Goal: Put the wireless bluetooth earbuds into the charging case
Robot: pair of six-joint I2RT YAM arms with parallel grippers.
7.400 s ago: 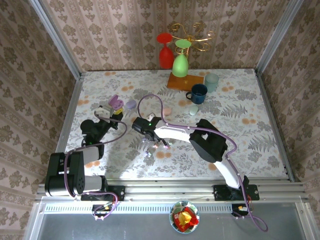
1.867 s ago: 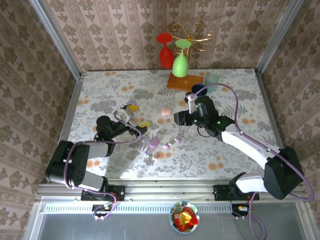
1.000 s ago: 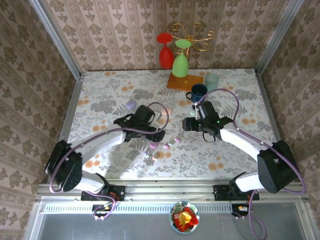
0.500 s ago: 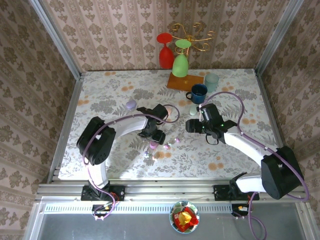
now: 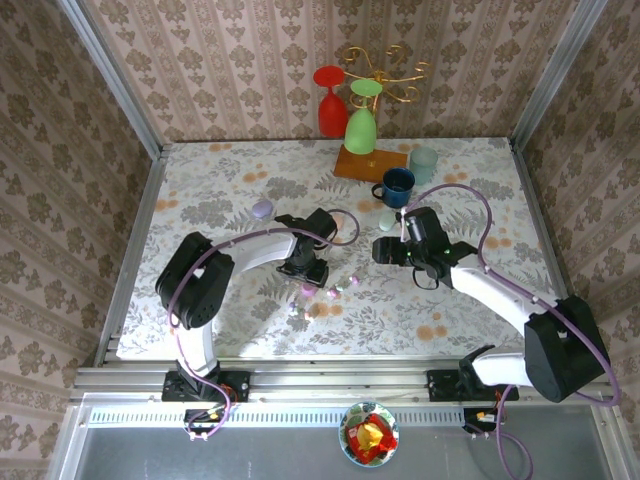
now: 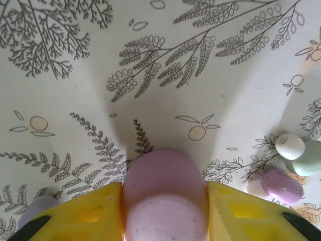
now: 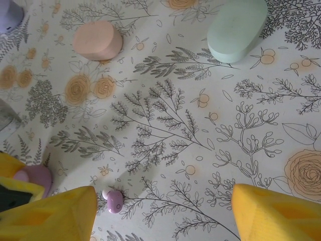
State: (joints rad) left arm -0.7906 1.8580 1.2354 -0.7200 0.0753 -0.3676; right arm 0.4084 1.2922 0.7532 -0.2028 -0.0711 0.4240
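1. Left tool [image 6: 164, 201] is closed on the pink case [image 6: 164, 173]. Its yellow fingers [image 6: 93, 213] press flat against both sides of the case, which rests on the flowered desk [image 6: 200, 60].
2. Just beside this tool, on the right of its wrist view, two earbuds lie close together. A mint earbud [image 6: 312, 159] has a white tip, and a purple earbud [image 6: 282, 185] lies just below it.
3. By the opposite finger a pale lilac piece [image 6: 36, 208] peeks out; I cannot tell what it is.
4. Right tool [image 7: 164, 203] hangs above the desk near the left tool, its jaws wide apart and gripping nothing.
5. A mushroom-shaped purple bud [image 7: 113, 200] lies on the desk just off the inner edge of one right-tool finger. Whether it is the same as the purple earbud, I cannot tell.
6. Farther ahead of the right tool sit a peach case [image 7: 97, 40] and a mint case [image 7: 237, 29], well apart from each other. A lilac case [image 7: 9, 12] sits off at the corner of that view.
7. Farthest from both tools, along the back of the desk, stand a blue mug [image 5: 397, 186] and a pale green cup [image 5: 424, 163]. A wooden board [image 5: 372, 165] is beside them.
8. Behind the board are a green glass [image 5: 360, 128], a red glass [image 5: 329, 108] and a gold rack [image 5: 392, 68].
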